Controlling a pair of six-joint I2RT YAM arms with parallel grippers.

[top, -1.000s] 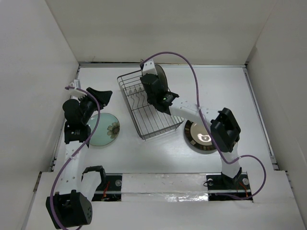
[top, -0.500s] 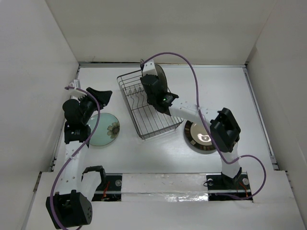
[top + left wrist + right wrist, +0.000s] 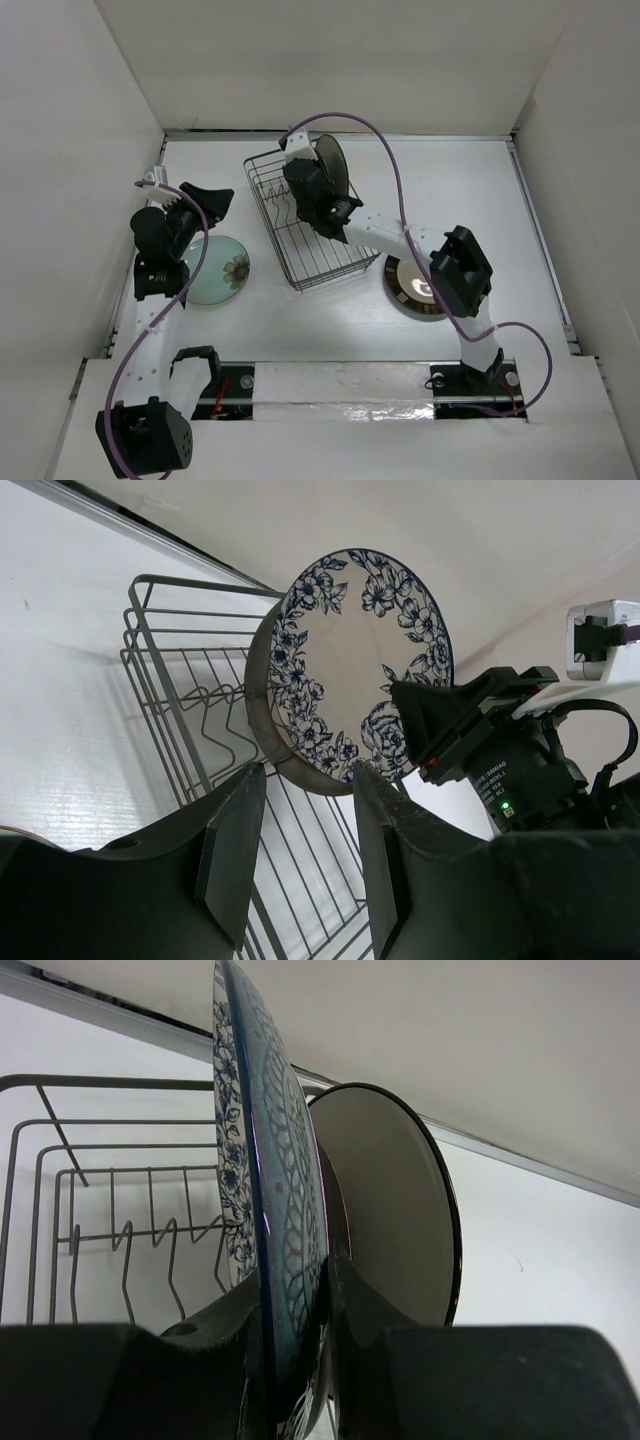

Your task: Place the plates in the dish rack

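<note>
right gripper (image 3: 290,1320) clamped on floral plate (image 3: 280,1200) at rim over rack (image 3: 320,255); left gripper (image 3: 305,860) open, empty; plate judged rigid, slick, breakable: rim grip suits.

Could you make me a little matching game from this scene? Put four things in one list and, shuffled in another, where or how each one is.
1. blue-floral plate
2. pale green plate
3. cream plate beside the floral one
4. left gripper

A. open, holding nothing
B. lying flat beside the left arm
C. clamped on edge in the right gripper
D. standing on edge in the dish rack, not gripped

Pairs: 1-C, 2-B, 3-D, 4-A.
</note>
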